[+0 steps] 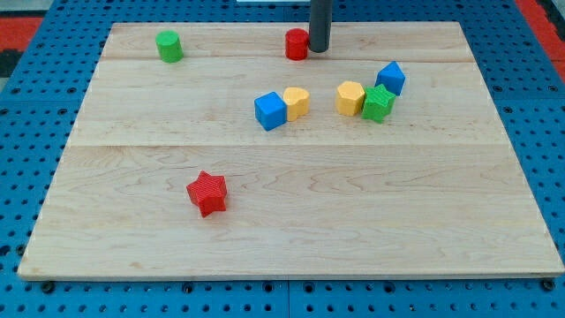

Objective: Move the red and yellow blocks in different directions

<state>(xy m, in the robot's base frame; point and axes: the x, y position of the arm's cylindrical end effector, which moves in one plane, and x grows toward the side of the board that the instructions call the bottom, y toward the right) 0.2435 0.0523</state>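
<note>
red cylinder point(297, 44) upright, ribbed, near view's top edge; my tip point(318, 49) touching its right side; no claw visible.

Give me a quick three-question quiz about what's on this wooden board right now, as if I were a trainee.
1. True or false: my tip stands beside the red cylinder, at its right in the view.
2. How many blue blocks are on the board?
3. Which block lies alone, nearest the view's bottom? A) green cylinder B) red star C) green star

Key:
1. True.
2. Two: one blue cube touching a yellow block, a blue triangular block by the other yellow block.
3. B.
</note>
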